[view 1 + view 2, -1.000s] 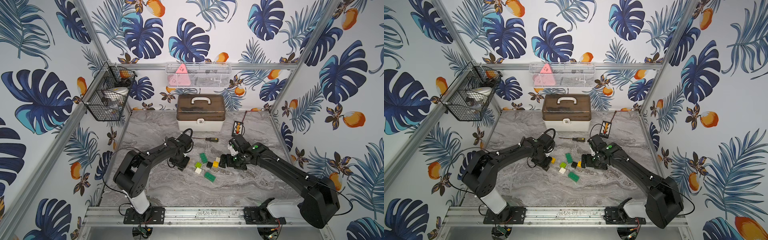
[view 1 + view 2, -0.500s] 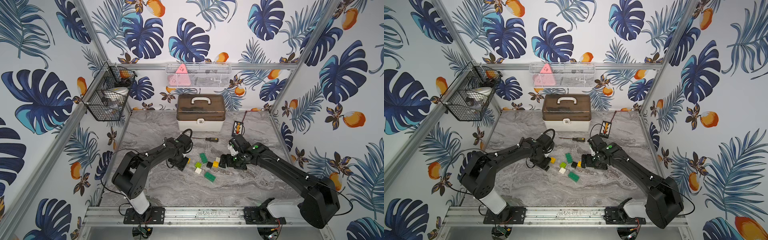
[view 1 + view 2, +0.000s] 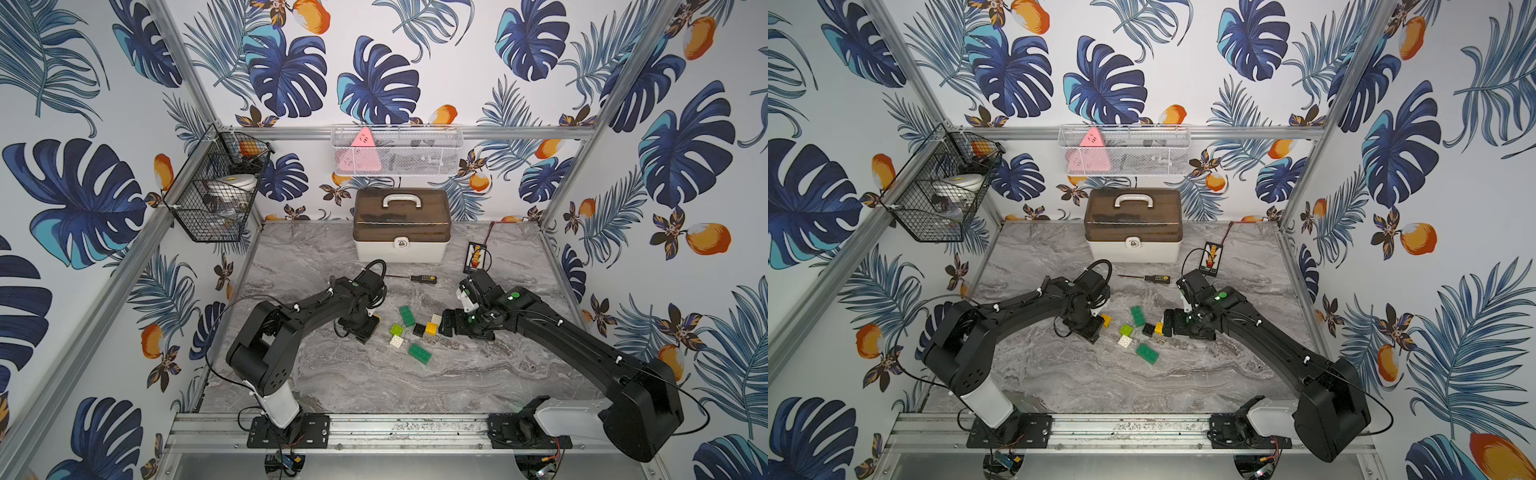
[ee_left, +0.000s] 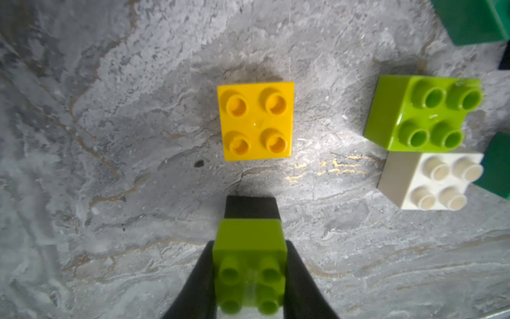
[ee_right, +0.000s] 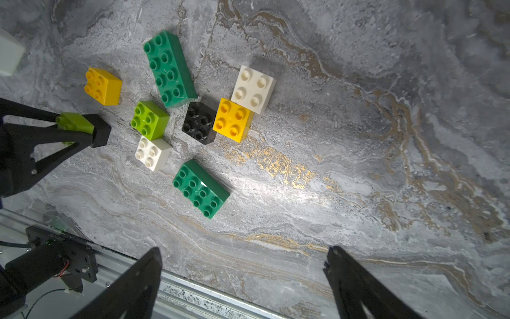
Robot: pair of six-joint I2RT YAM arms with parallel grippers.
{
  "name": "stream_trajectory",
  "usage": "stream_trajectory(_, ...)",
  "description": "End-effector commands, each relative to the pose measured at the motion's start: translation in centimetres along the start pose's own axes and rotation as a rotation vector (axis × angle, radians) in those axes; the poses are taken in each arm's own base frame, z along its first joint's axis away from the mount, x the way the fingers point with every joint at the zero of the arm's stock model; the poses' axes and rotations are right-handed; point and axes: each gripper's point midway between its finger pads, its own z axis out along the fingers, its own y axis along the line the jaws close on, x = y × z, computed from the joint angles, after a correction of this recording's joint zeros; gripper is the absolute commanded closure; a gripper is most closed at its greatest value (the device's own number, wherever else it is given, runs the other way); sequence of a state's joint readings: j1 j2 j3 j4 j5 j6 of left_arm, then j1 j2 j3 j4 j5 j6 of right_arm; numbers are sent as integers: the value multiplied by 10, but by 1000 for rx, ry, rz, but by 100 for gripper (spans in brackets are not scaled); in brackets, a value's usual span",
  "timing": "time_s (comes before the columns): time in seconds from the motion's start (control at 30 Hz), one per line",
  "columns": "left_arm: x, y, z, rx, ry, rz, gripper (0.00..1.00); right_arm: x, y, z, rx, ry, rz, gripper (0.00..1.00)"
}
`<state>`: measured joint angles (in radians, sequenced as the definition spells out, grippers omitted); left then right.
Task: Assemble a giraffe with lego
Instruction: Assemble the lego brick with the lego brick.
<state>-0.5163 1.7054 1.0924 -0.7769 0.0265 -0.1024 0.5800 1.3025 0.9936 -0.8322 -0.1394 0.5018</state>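
My left gripper (image 4: 249, 248) is shut on a lime brick (image 4: 249, 265) whose studs face the wrist camera. It hangs just above the marble, close to a loose yellow brick (image 4: 255, 120). In a top view this gripper (image 3: 365, 328) sits left of the lego cluster. Loose on the table lie two long dark green bricks (image 5: 169, 69) (image 5: 201, 189), a lime one (image 5: 149, 120), two white ones (image 5: 151, 153) (image 5: 253, 89), a black one (image 5: 199, 123) and another yellow one (image 5: 231, 120). My right gripper (image 5: 244, 251) is open and empty, at the cluster's right side (image 3: 446, 326). The giraffe is not in view.
A brown-lidded toolbox (image 3: 401, 226) stands at the back, with a screwdriver (image 3: 422, 278) in front of it and a small wired board (image 3: 476, 257) to its right. A wire basket (image 3: 216, 195) and a white mesh shelf (image 3: 395, 149) hang on the walls. The metal rail (image 3: 395, 428) runs along the front.
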Motion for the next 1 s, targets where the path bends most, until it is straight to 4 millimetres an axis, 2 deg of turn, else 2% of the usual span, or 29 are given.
stream_trajectory(0.0, 1, 1, 1, -6, 13, 15, 84, 1, -2, -1, 9, -3, 10, 4)
stream_trajectory(0.3, 13, 1, -1, -16, 52, -16, 84, 0, -1, -1, 2, -5, 10, 4)
stream_trajectory(0.97, 48, -5, 15, -48, 126, -172, 81, 0, 3, 3, -12, 7, 12, 4)
